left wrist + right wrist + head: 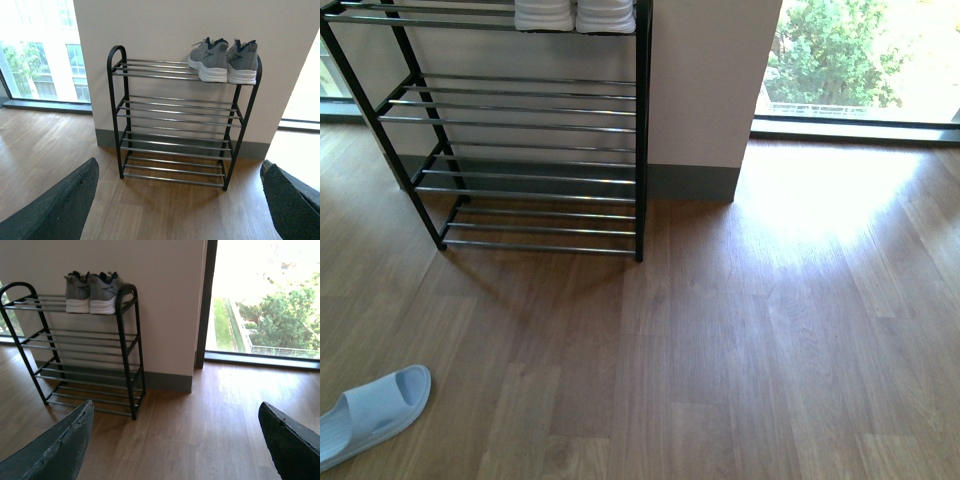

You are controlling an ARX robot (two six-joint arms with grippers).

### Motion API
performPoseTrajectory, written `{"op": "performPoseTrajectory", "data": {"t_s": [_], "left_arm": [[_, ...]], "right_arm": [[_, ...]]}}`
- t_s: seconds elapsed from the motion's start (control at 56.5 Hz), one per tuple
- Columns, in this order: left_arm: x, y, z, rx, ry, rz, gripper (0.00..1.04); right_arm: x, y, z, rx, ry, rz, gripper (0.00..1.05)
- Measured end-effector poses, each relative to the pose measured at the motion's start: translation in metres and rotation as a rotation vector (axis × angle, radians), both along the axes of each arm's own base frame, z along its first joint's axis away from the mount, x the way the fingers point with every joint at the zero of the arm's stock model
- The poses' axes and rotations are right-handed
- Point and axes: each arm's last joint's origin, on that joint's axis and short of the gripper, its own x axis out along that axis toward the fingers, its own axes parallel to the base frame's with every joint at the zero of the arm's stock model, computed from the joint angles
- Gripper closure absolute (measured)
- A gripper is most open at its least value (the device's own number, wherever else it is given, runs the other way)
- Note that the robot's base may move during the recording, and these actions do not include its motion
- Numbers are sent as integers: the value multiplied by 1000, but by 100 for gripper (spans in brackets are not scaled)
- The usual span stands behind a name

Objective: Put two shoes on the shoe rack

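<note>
A brown wood floor (770,350) is spreading out across the whole room, and sunlight is shining on a patch of it near the glass. A plain pale wall (175,25) is standing at the back. A tall window (260,300) is sitting just beside the wall, on the robot's right, and green trees (285,320) are showing through it.

The shoe rack (110,110) is standing on the floor with its back against the wall. Its black sides are curving over at the top, and thin shiny bars are running across it in four rows. The three lower rows are holding nothing.

The two shoes (210,59) are sitting on the top row, at the end nearest the window. They are standing upright, side by side and touching, with their heels facing out into the room. They are grey with thick white soles.

A light blue slipper (370,412) is lying on the floor, well apart from the rack, on the robot's left.

The left gripper (175,215) is hanging in the air, back from the rack. Its dark fingers (55,210) are spread wide apart and are holding nothing. The right gripper (172,450) is doing the same, with its fingers (292,440) far apart and nothing between them.
</note>
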Motion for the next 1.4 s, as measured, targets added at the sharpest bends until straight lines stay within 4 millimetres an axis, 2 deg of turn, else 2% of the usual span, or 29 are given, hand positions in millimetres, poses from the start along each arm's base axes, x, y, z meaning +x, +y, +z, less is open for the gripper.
{"op": "performPoseTrajectory", "data": {"t_s": [1.399], "left_arm": [[0,0,0,0,0,0,9]], "right_arm": [[0,0,0,0,0,1,9]]}}
